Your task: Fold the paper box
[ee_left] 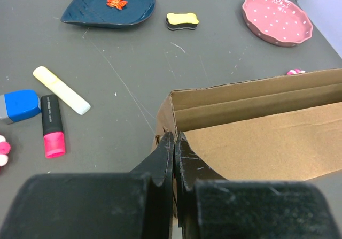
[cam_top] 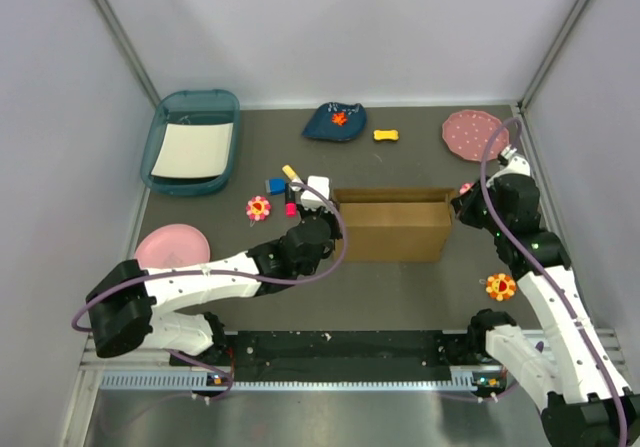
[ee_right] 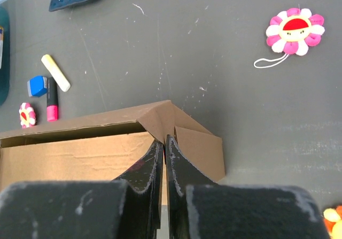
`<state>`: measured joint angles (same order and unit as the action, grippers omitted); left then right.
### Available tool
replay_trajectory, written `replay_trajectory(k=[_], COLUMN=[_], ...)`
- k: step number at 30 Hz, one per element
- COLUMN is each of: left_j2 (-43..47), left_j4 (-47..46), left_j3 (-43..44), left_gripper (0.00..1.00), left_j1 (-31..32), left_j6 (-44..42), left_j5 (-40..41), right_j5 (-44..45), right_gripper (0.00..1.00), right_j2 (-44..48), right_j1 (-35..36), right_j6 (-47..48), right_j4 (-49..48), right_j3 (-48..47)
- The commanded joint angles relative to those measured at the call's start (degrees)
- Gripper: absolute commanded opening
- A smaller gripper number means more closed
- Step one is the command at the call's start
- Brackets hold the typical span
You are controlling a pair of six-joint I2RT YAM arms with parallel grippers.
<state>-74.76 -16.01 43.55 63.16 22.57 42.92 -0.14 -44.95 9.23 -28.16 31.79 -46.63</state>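
The paper box (cam_top: 392, 225) is a brown corrugated carton standing open-topped in the middle of the table, long side toward me. At its left end my left gripper (cam_top: 322, 229) is shut, and in the left wrist view its fingertips (ee_left: 175, 138) pinch the top edge of the box's left end wall (ee_left: 166, 113). My right gripper (cam_top: 462, 207) is at the right end. In the right wrist view it (ee_right: 163, 138) is shut on the folded end wall of the paper box (ee_right: 160, 116), with a loose flap (ee_right: 200, 148) angled outward beside it.
Left of the box lie a pink-tipped marker (ee_left: 52, 126), a yellow marker (ee_left: 61, 90), a blue eraser (ee_left: 20, 105) and a flower toy (cam_top: 259, 208). A teal tray (cam_top: 161, 145), navy dish (cam_top: 335, 122), yellow bone (cam_top: 386, 135) and dotted pink plate (cam_top: 472, 132) sit behind. A pink plate (cam_top: 172, 247) and flower toys (cam_top: 500, 286) (ee_right: 295, 30) flank it.
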Motion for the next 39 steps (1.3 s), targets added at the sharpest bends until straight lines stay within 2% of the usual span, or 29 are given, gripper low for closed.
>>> replay_trajectory(k=[1,10,11,12,15,21,25,28,29,30,32,33,34,35,39], left_j2=[-4.95,-5.92,-6.1,-6.01,-5.75,-5.92,-6.1,-6.36,-6.45,-6.45,-6.54,-6.54,-6.45,-6.36,-5.22], left_j4=[10.92,6.87,6.78,6.35,5.9,6.52,7.13,7.66,7.92,8.1,8.27,8.28,8.28,8.36,8.8], left_j3=[-5.84,-8.83,-8.92,-9.36,-10.15,-9.63,-9.27,-8.92,-8.83,-8.49,-8.39,-8.31,-8.22,-8.22,-8.83], left_gripper=[0.0,0.0,0.0,0.0,0.0,0.0,0.0,0.0,0.0,0.0,0.0,0.0,0.0,0.0,0.0], left_j1=[1.18,1.27,1.27,1.27,1.36,1.36,1.44,1.44,1.36,1.36,1.44,1.44,1.44,1.44,1.44], left_j6=[0.72,1.51,1.6,1.78,1.78,1.51,1.6,1.43,1.25,1.25,1.16,1.16,1.08,1.16,1.08], left_j5=[-8.29,-8.02,-7.94,-7.85,-7.06,-6.09,-5.3,-5.04,-4.95,-4.86,-4.51,-4.51,-4.42,-4.33,-4.07], right_j5=[2.78,6.82,7.52,7.79,8.31,7.35,7.0,2.62,-2.53,-6.06,-15.01,-15.24,-13.32,-7.82,2.77], right_gripper=[0.0,0.0,0.03,0.1,0.19,0.3,0.33,0.32,0.3,0.23,0.19,0.18,0.16,0.15,0.32], right_j2=[-4.09,-5.24,-4.54,-3.49,-1.99,-1.63,-1.11,0.21,1.34,2.14,4.33,4.69,5.13,5.48,8.29], right_j1=[0.26,2.98,2.9,2.98,2.98,2.98,2.98,2.98,2.98,2.98,2.98,2.98,2.98,2.98,2.9], right_j6=[2.05,2.33,2.24,2.06,1.62,2.06,3.37,3.73,3.99,4.51,4.7,4.26,2.86,2.42,-0.22], right_j4=[15.31,18.48,18.57,19.09,19.89,23.05,24.63,24.37,23.76,21.15,17.53,16.3,16.72,17.25,19.1], right_j3=[-1.17,-3.02,-3.29,-3.55,-5.22,-11.72,-17.95,-21.56,-21.66,-21.31,-17.37,-15.79,-13.6,-12.79,-9.89])
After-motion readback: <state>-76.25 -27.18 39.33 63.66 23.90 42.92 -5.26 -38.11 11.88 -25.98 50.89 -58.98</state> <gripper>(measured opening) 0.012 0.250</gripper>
